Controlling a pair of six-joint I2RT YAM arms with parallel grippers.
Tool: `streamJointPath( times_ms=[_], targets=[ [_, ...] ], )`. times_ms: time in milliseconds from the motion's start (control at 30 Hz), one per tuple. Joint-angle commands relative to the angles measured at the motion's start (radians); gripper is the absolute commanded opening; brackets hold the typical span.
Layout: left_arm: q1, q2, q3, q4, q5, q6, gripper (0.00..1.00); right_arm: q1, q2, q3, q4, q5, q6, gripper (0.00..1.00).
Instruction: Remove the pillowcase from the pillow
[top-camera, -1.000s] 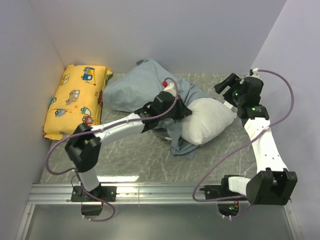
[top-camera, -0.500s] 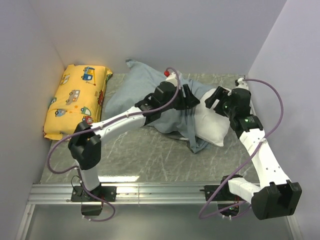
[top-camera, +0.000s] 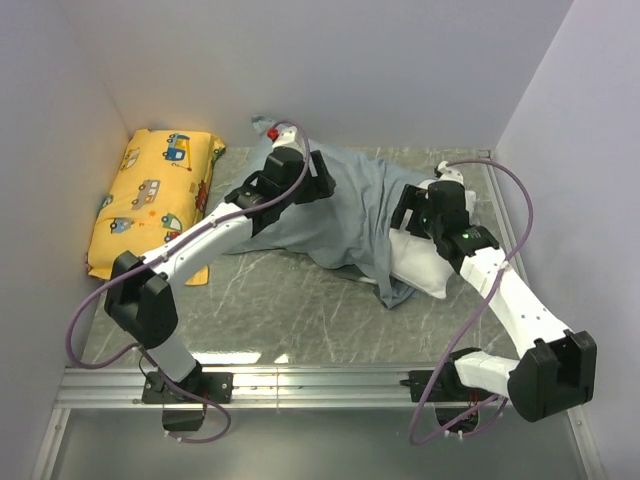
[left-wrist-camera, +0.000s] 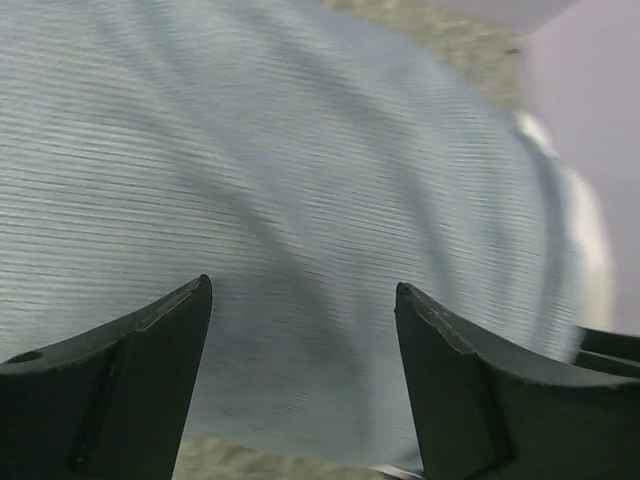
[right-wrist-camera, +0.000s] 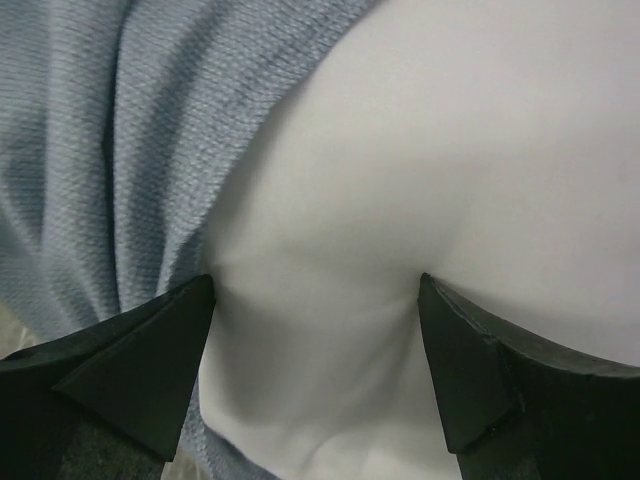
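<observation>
Letting go was the main change over the last second. The left tool (top-camera: 318, 178), which had been clamped on the pillowcase (top-camera: 340, 215) near its open edge, spread its jaws wide and swung back toward the far left. It hung there over the closed end of the cover, and its own camera showed only striped grey-blue cloth (left-wrist-camera: 300, 150) under the empty gap (left-wrist-camera: 303, 290).

The right tool (top-camera: 412, 205) had meanwhile come in from the far right corner to the bare end of the pillow (top-camera: 425, 268). Its jaws stood wide to either side of the white bulge (right-wrist-camera: 420, 150), with the edge of the cover (right-wrist-camera: 130, 130) just to their left. From that close view I could not be sure whether the tips (right-wrist-camera: 315, 280) pressed into the stuffing or hovered just above it, but they were not closed on it.

The pillow lay on the tabletop (top-camera: 290, 310) at the right, with only its near right end poking out and the rest inside the cover. The job looked roughly half done: the hold had been given up, probably to take a fresh one, with one tool pinning the pillow and the other pulling from the closed end.

No brand or readable writing showed anywhere; the yellow cushion (top-camera: 155, 200) by the left wall carried only cartoon vehicles.
</observation>
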Motion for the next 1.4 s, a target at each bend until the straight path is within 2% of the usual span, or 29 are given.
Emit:
streamJointPath(
  times_ms=[0,233,300,333,433,667,867,1000,1067,1100,1133,1167,1200,1233,1367],
  targets=[
    [0.030,0.042,-0.030,-0.005,0.024,0.069,0.78,0.005,-0.005,-0.042,0.046,0.061,0.011,0.88],
    [0.043,0.093,-0.016,0.026,0.015,0.056,0.63,0.004,-0.005,-0.058,0.071,0.057,0.016,0.82],
    [0.049,0.099,-0.006,0.022,-0.001,0.053,0.52,0.004,-0.025,-0.067,0.069,0.058,0.016,0.83],
    [0.050,0.102,-0.001,0.017,-0.005,0.052,0.34,0.004,-0.034,-0.071,0.074,0.055,0.014,0.84],
    [0.067,0.118,0.030,-0.021,-0.031,0.043,0.00,0.004,-0.057,-0.088,0.091,0.064,0.017,0.88],
    [0.151,0.064,0.011,-0.049,-0.073,0.033,0.00,0.004,-0.046,-0.110,0.091,0.066,0.019,0.89],
    [0.164,0.043,-0.022,-0.037,-0.044,0.029,0.00,0.002,-0.050,-0.124,0.117,0.014,0.022,0.91],
    [0.164,0.041,-0.026,-0.027,-0.042,0.032,0.00,0.002,0.025,-0.124,0.135,-0.046,0.011,0.89],
    [0.176,0.044,-0.007,-0.041,-0.051,0.035,0.00,0.002,0.070,-0.119,0.160,-0.054,0.010,0.70],
    [0.185,0.049,0.016,-0.055,-0.047,0.033,0.00,-0.002,0.122,-0.098,0.154,-0.054,0.007,0.57],
    [0.198,0.052,0.027,-0.060,-0.042,0.032,0.00,-0.010,0.145,-0.078,0.126,-0.057,0.008,0.26],
    [0.223,0.053,0.036,-0.060,-0.036,0.033,0.01,-0.016,0.160,-0.058,0.111,-0.063,0.007,0.12],
    [0.237,0.058,0.056,-0.058,-0.035,0.036,0.00,-0.019,0.164,-0.020,0.098,-0.061,0.008,0.04],
    [0.253,0.063,0.072,-0.072,-0.036,0.039,0.00,-0.022,0.155,0.001,0.079,-0.048,0.011,0.00],
    [0.372,0.087,0.137,-0.095,-0.028,0.047,0.00,-0.030,0.087,0.144,-0.003,0.036,0.008,0.00]
  ],
)
